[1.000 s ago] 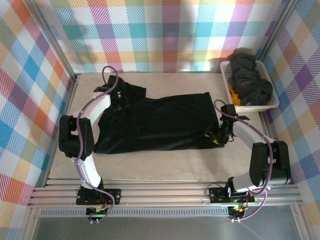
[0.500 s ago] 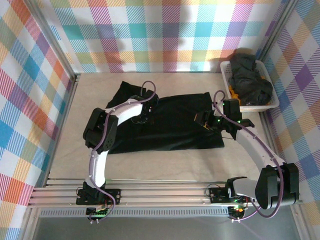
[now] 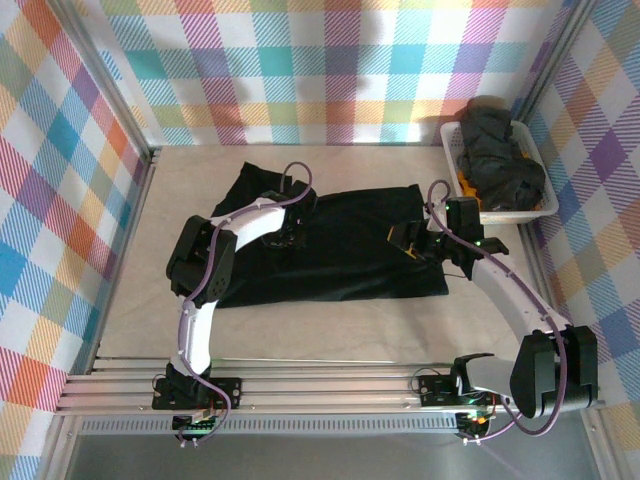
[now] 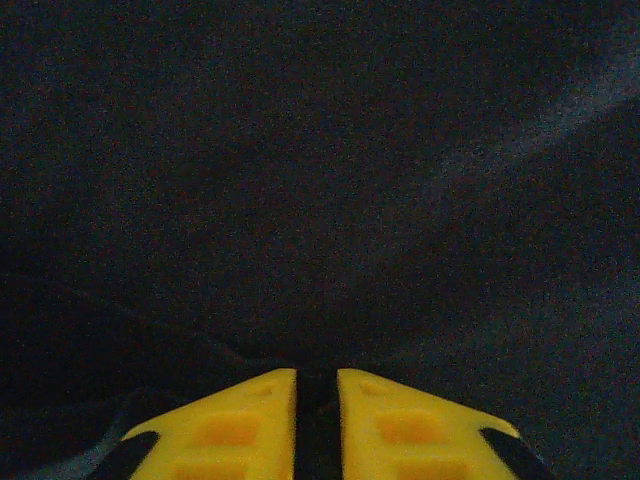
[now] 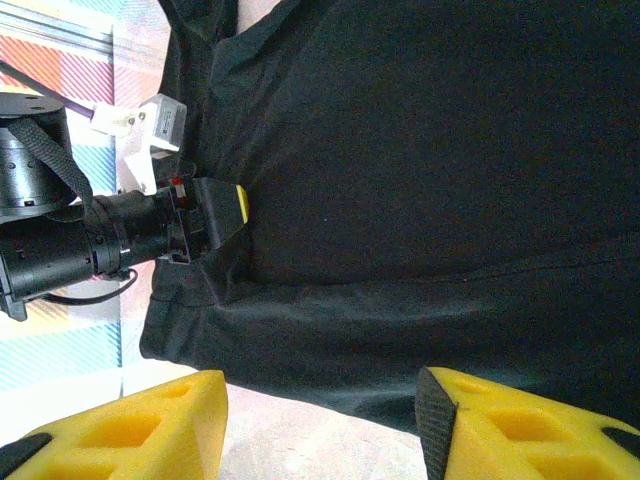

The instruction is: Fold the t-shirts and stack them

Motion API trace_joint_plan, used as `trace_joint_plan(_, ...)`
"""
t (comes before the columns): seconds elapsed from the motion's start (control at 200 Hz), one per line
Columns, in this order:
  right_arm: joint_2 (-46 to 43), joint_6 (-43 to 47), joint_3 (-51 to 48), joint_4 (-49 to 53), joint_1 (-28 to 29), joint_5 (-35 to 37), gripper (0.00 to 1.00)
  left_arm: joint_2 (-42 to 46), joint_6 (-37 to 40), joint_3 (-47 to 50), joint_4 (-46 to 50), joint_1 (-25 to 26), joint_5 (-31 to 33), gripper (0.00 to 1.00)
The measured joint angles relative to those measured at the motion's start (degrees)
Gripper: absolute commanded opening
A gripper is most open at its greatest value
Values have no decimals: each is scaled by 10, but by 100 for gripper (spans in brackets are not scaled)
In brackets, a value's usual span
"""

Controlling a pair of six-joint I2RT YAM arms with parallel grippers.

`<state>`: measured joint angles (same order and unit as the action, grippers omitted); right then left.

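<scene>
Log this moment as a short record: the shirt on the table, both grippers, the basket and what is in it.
shirt: black t-shirt, lying flat on the table
left gripper: fingers nearly together with dark cloth in the slit, apparently pinching the shirt
right gripper: open, over the shirt, holding nothing
basket: white plastic basket at the far right, apart from the shirt
basket contents: heap of dark clothes, small orange item
</scene>
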<state>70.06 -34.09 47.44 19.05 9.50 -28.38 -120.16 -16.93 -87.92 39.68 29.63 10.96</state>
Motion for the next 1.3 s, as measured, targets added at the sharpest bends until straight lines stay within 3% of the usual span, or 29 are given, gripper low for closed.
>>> trace_joint_plan(0.57,7,-10,-2,0,0,0,52,71,-15,24,-11,30,11,0)
trace_joint_plan(0.885,16,-10,-2,0,0,0,51,68,-15,22,-10,36,12,0)
trace_joint_plan(0.92,17,-11,-2,0,0,0,51,63,-15,19,-10,36,14,7)
trace_joint_plan(0.99,20,-12,-2,1,0,3,48,52,-15,12,-10,36,19,46)
trace_joint_plan(1.065,26,-14,-2,9,0,15,45,47,-17,10,-9,36,23,52)
trace_joint_plan(1.17,43,-15,-2,36,-5,43,44,63,-35,21,-12,36,31,49)
trace_joint_plan(1.3,102,-14,2,73,-30,69,38,174,-88,114,-8,24,29,30)
